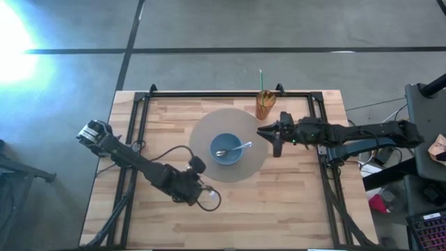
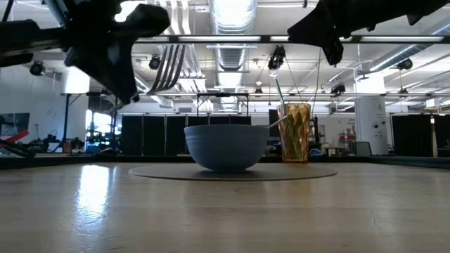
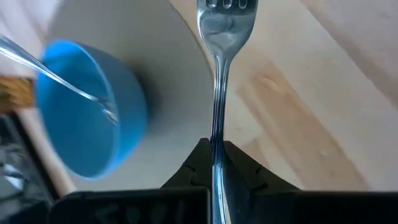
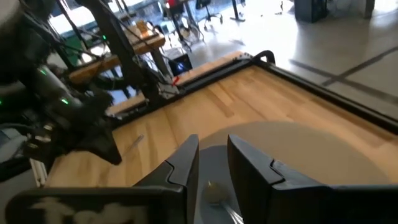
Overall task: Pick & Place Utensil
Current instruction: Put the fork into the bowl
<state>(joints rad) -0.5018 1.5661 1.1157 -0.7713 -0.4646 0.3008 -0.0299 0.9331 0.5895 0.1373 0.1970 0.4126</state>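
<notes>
The table point(image 1: 293, 202) is pale wood with visible grain and a smooth, faintly shiny top. On it lies a matt grey round mat point(image 1: 209, 129). The blue bowl point(image 3: 87, 112) looks smooth and softly satin. The fork point(image 3: 221, 37) is polished metal, mirror-bright. The cup point(image 2: 295, 132) is amber, see-through and glossy. The left gripper point(image 3: 214, 163) has matt black fingers.

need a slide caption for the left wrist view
Left gripper shut on a fork, held above the edge of the round grey mat, beside the blue bowl holding a spoon.
</notes>
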